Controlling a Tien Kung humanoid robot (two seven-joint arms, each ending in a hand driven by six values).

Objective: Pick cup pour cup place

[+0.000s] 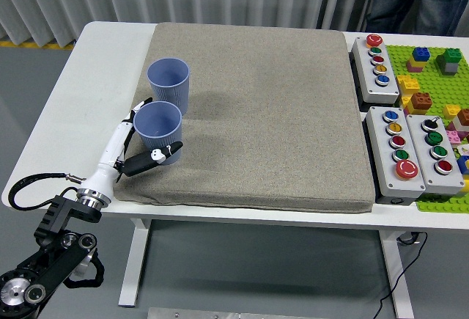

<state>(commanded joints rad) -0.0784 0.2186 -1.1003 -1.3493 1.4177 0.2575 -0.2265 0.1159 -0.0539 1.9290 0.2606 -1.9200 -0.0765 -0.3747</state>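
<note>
The left hand (139,143) reaches in from the lower left of the frame and wraps the near cup (158,131) — thumb curled across the front of the cup's base, the other fingers (132,110) tucked round its left side, so the hand is closed on it. The cup stands upright on the grey mat (256,114), at the mat's left edge, a little below centre in the picture. Its mouth faces up, and I cannot tell whether anything is inside.

Just above it, slightly toward the upper right, stands a second blue cup (169,81), also upright; the two rims look just beside each other, though contact is not clear from here.

The mat covers most of the white table (102,62). On the right side of the frame sit three grey button boxes (377,60) — coloured buttons in rows — and beyond them, at the right edge, a green baseplate (432,70) studded with coloured bricks. At the top right, a person's legs (399,0) in jeans show behind the table.
</note>
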